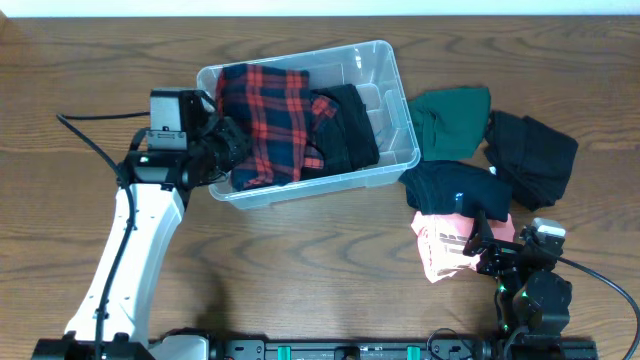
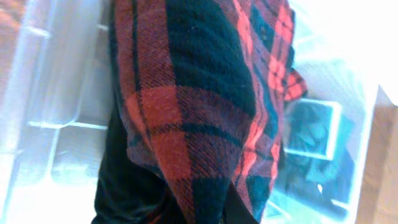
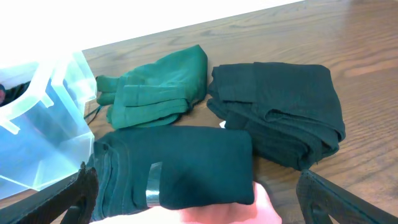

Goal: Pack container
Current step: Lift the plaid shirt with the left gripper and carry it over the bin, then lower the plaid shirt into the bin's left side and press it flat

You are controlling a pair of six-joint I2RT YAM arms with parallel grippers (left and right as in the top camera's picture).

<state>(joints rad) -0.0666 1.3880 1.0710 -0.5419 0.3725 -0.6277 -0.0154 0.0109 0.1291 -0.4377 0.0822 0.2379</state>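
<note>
1. Container point(image 1: 390, 100): sits on the bench point(image 1: 300, 280) left of centre, toward the far edge, slightly askew. Stands open-topped, so clothes can drop straight in.
2. Left hand point(image 1: 228, 148): reaches over the container's left end, clenched tight. Lies against the plaid garment point(image 1: 265, 115), probably to press or tuck it down. Fingers hidden behind cloth in the wrist view; cannot tell whether a fold is pinched.
3. Plaid garment, red and black: fills the container's left half and stops just inside the near rim. Looks in need of flattening before more goes on top.
4. Black garment point(image 1: 348, 135): lies inside, just right of the plaid and touching it. Leaves the right end bare, with room for the rest.
5. Waiting pile: green garment point(image 1: 450, 120) touching the container's right wall, navy garment point(image 1: 455, 188) in front of it, another black garment point(image 1: 530, 150) furthest right. Folded and grouped close together, apparently to stay within the right arm's reach.
6. Right hand point(image 1: 487, 250): hangs released, jaws wide apart, above the pink garment point(image 1: 445, 250) and the navy one's near edge. Seems lined up for the next pick.
7. Writing: none legible anywhere. Small grey strip point(image 3: 152, 183) on the navy garment, blank as far as can be told.
</note>
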